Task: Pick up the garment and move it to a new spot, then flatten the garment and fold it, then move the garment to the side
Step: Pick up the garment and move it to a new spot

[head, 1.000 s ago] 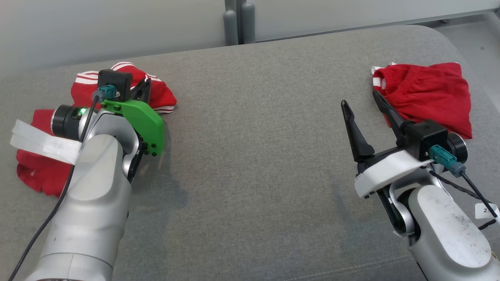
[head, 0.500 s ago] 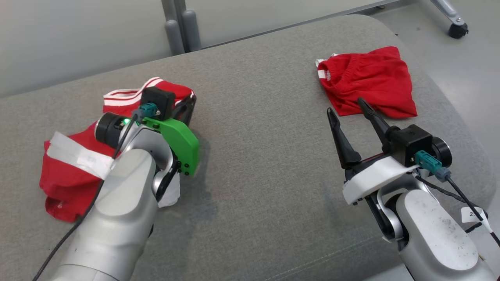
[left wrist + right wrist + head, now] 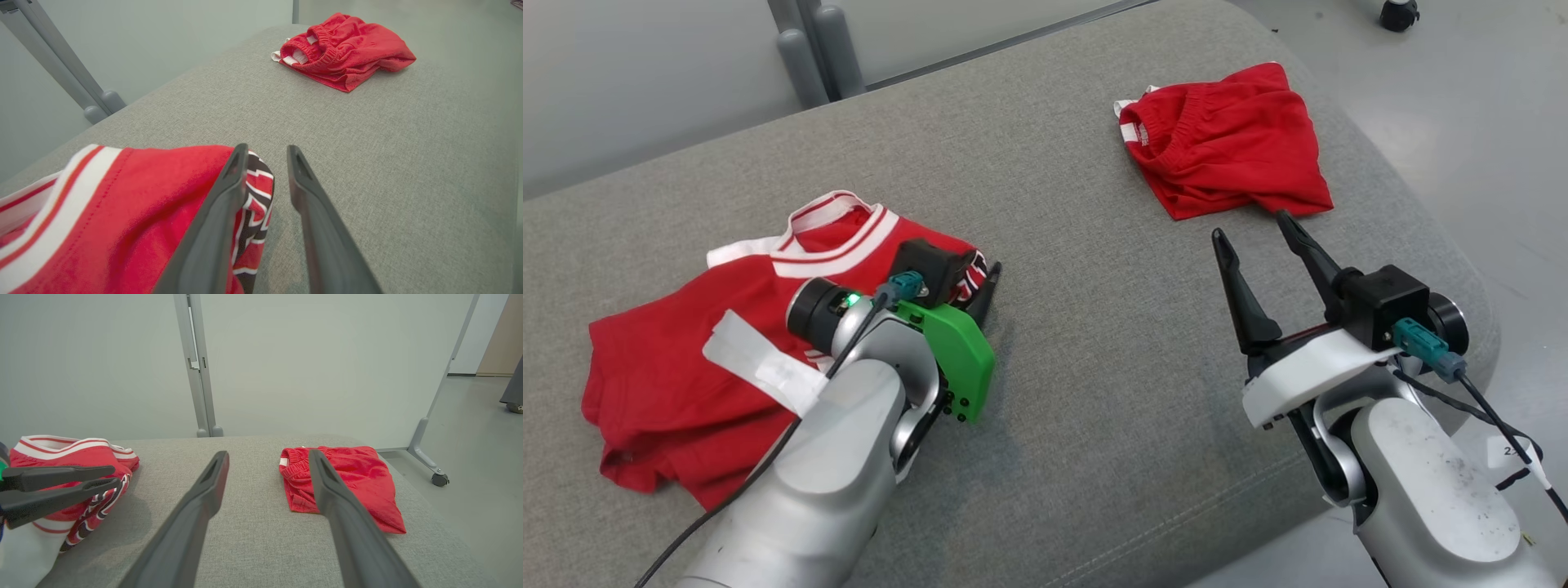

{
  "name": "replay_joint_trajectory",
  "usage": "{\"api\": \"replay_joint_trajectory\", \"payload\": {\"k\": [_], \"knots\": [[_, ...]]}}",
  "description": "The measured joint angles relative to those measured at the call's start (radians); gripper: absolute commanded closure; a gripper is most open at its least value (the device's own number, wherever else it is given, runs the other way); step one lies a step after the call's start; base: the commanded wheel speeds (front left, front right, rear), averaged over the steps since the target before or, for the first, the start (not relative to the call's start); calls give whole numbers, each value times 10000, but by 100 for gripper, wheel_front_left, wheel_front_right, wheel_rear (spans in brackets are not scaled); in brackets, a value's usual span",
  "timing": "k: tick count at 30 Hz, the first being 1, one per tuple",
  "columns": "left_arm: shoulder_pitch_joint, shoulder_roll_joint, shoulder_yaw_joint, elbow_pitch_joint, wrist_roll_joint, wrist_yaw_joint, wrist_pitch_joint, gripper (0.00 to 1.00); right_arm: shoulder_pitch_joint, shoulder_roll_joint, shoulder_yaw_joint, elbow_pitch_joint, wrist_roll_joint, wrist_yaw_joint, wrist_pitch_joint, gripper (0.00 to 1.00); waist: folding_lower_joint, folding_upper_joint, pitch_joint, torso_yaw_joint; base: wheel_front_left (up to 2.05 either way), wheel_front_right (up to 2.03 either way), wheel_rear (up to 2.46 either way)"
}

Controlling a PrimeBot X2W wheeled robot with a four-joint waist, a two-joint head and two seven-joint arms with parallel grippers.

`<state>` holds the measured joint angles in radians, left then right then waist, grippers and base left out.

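Found the grey cushioned bench (image 3: 1094, 343) running under and ahead of both grippers. Caught the red jersey (image 3: 678, 392) rumpled on it, heaped below and to the left of the left gripper (image 3: 267, 149), with the printed edge (image 3: 256, 192) lying against one finger. Spotted the folded red shorts (image 3: 1225, 147) just beyond the tips of the right gripper (image 3: 1250, 224). Recorded the left gripper's fingers narrowly apart, bare cushion in the gap and nothing visibly pinched; the right gripper's fingers spread wide above the bench, empty. Judged the jersey light, limp and apt to bunch or slip; reckoned the striped collar (image 3: 837, 237) or a shoulder seam the firmest hold.
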<state>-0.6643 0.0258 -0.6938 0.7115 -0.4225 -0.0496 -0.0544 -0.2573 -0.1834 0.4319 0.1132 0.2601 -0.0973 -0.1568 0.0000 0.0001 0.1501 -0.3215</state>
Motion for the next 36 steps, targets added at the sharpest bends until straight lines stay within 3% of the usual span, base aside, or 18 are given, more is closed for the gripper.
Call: {"api": "replay_joint_trajectory", "payload": {"k": [7,16,25,30,36], "knots": [[31,23,-871,-516,-117,153,-520,0,2,-56,-140,314,63,-2,-150,0,0,0,-83,327,0,0,0],[124,33,-1081,-1074,-566,550,-1367,0,11,-144,-167,656,69,92,-322,0,0,0,-521,1116,0,0,0],[1119,46,-838,-734,-606,1175,-1503,0,373,-27,115,997,244,242,-334,0,0,0,-1080,2167,0,0,0],[1769,67,-548,-337,-848,1308,-1505,0,386,176,278,1070,311,270,-334,0,0,0,-1336,2788,0,0,0],[1961,196,-54,-2,-1145,1465,-1582,0,382,460,725,1185,309,535,-314,0,0,0,-1613,3141,0,0,0]]}}
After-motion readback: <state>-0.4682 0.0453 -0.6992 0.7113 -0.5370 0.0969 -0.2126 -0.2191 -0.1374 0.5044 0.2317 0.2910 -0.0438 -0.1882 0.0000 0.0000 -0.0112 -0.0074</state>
